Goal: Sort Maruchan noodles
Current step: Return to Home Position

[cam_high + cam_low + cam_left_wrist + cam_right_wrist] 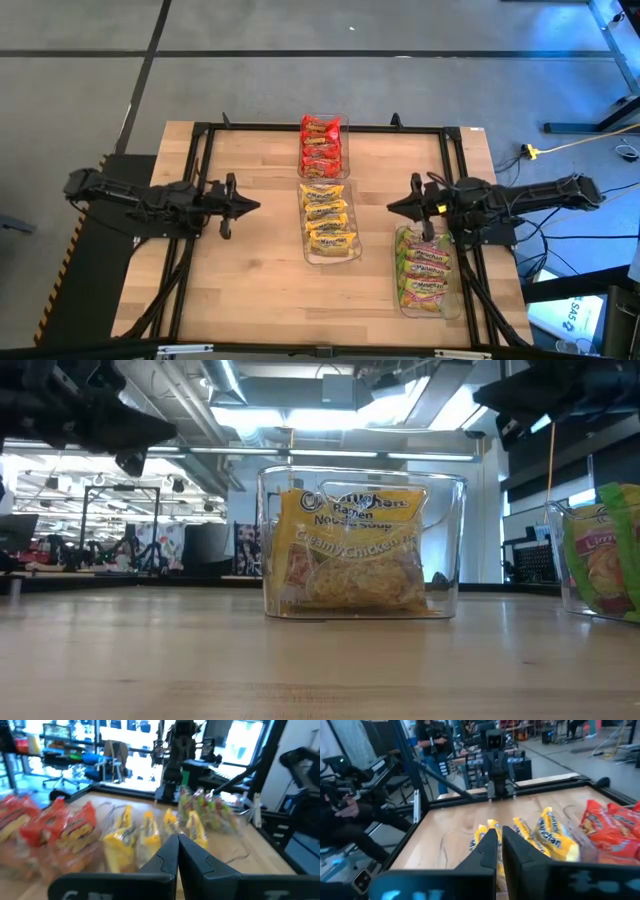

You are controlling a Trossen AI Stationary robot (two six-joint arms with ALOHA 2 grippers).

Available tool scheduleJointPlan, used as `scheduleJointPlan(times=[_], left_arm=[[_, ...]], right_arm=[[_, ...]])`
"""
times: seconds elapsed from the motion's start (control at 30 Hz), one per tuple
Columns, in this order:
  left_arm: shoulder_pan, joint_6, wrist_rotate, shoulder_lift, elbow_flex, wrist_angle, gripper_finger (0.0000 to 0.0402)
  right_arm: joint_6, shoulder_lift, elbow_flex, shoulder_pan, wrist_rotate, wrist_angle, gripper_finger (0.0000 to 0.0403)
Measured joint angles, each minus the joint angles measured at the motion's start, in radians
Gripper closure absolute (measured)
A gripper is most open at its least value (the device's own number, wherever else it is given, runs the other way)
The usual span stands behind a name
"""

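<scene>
The left hand point(252, 206), fingers together and empty, hangs level above the bench point(250, 290), its arm stretched inward. The right hand point(394, 208) faces it, likewise closed on nothing. The yellow noodles point(330, 222) lie between their tips, the red noodles point(321, 145) off to one side, and the green noodles point(425, 272) beside the right wrist.

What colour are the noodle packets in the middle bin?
Yellow. The packets show best in the low view, through the clear bin.
</scene>
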Motion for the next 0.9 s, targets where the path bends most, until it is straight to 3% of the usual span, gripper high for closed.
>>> scheduleJointPlan(times=[0.33,0.57,0.9], left_arm=[[0.0,0.013,-0.033,-0.216,-0.02,-0.132,0.0397],[0.0,0.016,-0.071,-0.342,-0.021,-0.242,0.0399],[0.0,0.024,-0.042,-0.342,-0.021,-0.29,0.0399]], right_arm=[[-0.006,-0.075,-0.102,0.002,0.034,0.087,0.04],[-0.007,-0.167,-0.172,0.002,0.115,0.089,0.04],[-0.008,-0.374,-0.295,0.002,0.178,0.088,0.04]])
